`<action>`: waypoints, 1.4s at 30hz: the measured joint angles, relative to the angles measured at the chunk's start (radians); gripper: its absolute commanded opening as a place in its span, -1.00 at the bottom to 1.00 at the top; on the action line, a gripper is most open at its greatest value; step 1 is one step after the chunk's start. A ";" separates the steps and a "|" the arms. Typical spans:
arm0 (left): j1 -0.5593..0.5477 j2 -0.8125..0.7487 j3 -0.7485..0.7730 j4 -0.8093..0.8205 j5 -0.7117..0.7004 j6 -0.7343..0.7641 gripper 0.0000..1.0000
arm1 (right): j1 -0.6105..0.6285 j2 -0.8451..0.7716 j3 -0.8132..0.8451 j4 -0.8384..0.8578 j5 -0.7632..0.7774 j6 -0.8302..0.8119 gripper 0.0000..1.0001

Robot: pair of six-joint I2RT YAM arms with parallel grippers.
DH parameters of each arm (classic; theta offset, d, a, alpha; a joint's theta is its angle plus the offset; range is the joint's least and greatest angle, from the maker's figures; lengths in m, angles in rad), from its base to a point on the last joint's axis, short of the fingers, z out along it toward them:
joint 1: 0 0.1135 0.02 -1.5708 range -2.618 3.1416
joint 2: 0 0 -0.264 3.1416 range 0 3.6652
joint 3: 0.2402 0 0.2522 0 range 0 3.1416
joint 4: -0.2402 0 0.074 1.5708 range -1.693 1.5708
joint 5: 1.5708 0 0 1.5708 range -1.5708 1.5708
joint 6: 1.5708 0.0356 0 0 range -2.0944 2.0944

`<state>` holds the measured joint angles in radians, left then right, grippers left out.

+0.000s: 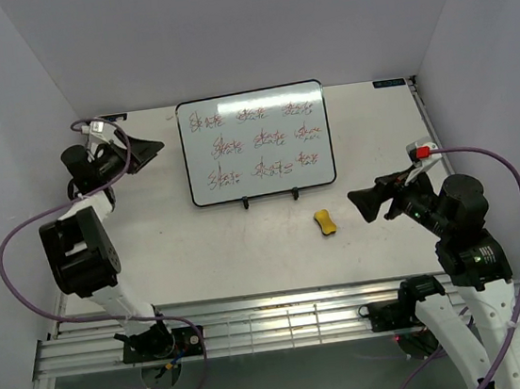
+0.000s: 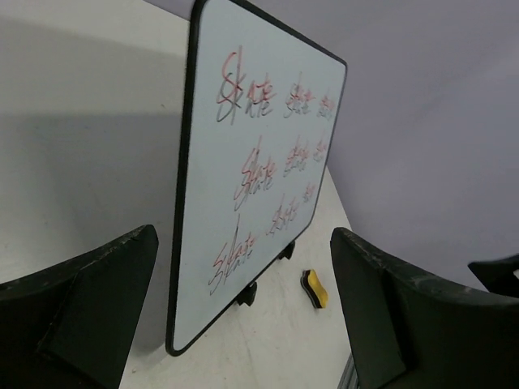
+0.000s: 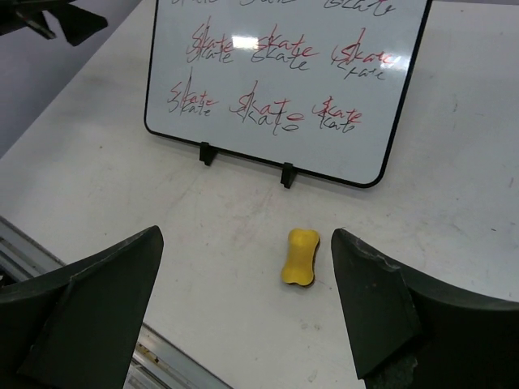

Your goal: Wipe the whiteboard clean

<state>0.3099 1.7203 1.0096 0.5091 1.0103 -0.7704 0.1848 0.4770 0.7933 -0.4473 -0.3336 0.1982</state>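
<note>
One whiteboard point(image 1: 254, 143) stands propped upright at the far middle of the table point(image 1: 183, 261), its face towards the arms. It carries nine scribbles in red and black, in three rows of three; in the right wrist view they seem to read "Skate", and the top row there is cut off. Two black stand feet point(image 1: 246, 201) show at its lower edge; the rest of the stand is hidden behind it. One yellow eraser point(image 1: 325, 222) lies on the table just in front, near the right foot. The left gripper point(image 1: 151, 154) hovers beside the board's left edge, fingers spread, holding nothing. The right gripper point(image 1: 358, 207) hovers to the eraser's right, fingers also spread and empty.
</note>
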 measured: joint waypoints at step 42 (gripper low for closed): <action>-0.230 0.613 0.396 0.412 0.332 -0.177 -0.62 | 0.000 0.015 -0.070 0.078 -0.144 -0.016 1.00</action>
<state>0.0803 2.3329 1.4059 0.9215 1.3426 -0.9474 0.1848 0.4919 0.7231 -0.3695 -0.4778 0.1825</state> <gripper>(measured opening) 0.292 0.998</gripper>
